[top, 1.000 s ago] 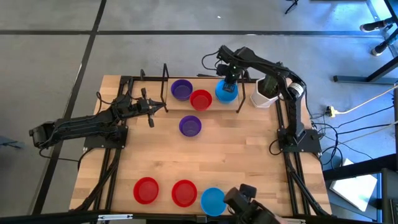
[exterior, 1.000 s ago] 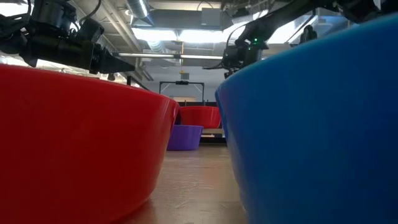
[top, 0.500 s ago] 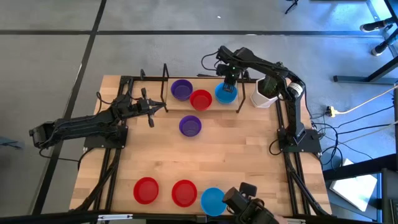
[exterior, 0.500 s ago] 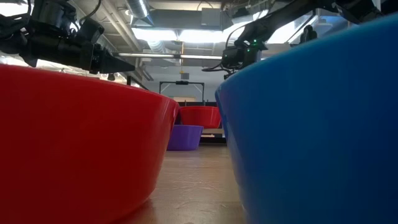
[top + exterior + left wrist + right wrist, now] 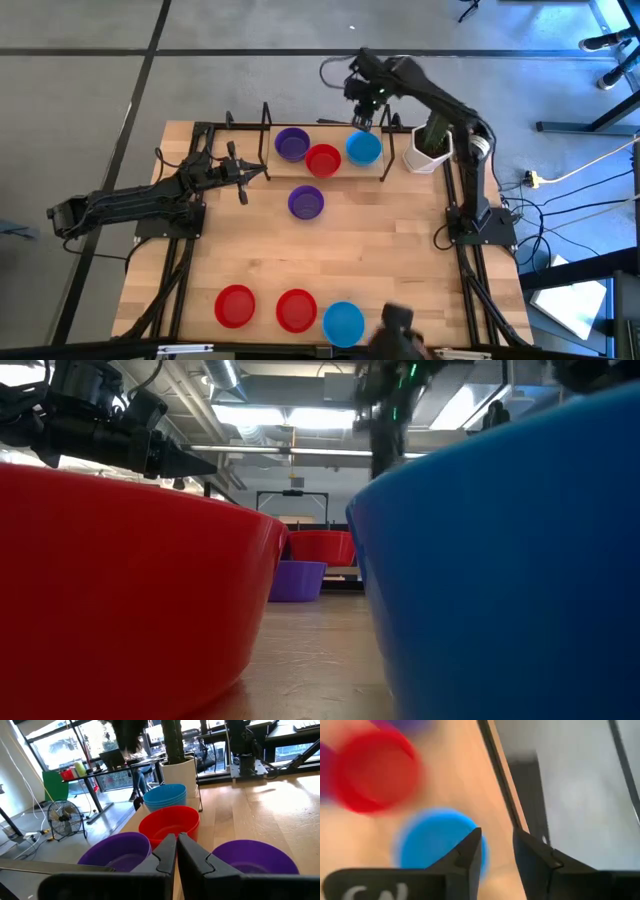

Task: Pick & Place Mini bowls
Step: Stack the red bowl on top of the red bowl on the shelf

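Right pincer [image 5: 366, 113] lifted off blue bowl [image 5: 364, 148] at worktop far edge, now part open, empty. Left pincer [image 5: 262, 173] shut, waiting. Bowls light, stiff, slick plastic; pinch rim.

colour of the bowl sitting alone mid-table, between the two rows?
Purple: the small round plastic bowl standing alone at mid-table. Clearest in the high view.

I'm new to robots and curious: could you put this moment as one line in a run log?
right gripper: open, empty, above far edge past light blue bowl | left gripper: shut, idle, left side | light blue bowl: on raised shelf beside red bowl
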You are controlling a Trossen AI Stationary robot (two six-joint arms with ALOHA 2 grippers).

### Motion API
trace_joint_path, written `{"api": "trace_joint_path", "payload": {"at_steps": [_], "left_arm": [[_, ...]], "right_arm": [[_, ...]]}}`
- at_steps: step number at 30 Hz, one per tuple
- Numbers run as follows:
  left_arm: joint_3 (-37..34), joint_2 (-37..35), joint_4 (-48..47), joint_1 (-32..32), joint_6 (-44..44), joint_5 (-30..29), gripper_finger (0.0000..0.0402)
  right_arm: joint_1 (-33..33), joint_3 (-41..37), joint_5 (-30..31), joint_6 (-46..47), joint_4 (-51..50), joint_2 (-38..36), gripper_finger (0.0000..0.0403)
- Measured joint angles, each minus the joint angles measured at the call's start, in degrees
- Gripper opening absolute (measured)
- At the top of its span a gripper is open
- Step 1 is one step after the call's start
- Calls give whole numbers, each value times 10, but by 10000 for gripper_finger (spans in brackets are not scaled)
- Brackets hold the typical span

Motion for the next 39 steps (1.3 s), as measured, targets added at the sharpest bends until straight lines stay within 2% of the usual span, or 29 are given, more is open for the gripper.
{"api": "trace_joint_path", "payload": {"at_steps": [2,5,8,11,14,18,21,26,29,33,39], "left_arm": [[0,0,0,0,0,0,12],[0,0,0,0,0,0,9],[0,0,0,0,0,0,7],[0,0,0,0,0,0,7],[0,0,0,0,0,0,9],[0,0,0,0,-2,0,10],[0,0,0,0,-4,0,9],[0,0,0,0,-6,0,6],[0,0,0,0,-6,0,9],[0,0,0,0,-6,0,10],[0,0,0,0,-6,0,5]], "right_arm": [[23,29,-64,-13,20,-37,94],[69,36,-153,-26,110,-120,60],[116,14,-243,-18,201,-206,15],[163,-25,-297,-9,247,-286,9],[216,-108,-282,0,281,-369,8],[266,-280,-219,10,350,-485,5],[275,-428,-187,29,444,-572,4],[275,-667,-194,68,622,-690,4],[275,-787,-226,90,697,-735,5],[275,-917,-232,110,795,-775,3],[275,-1063,-231,139,945,-816,4]]}}
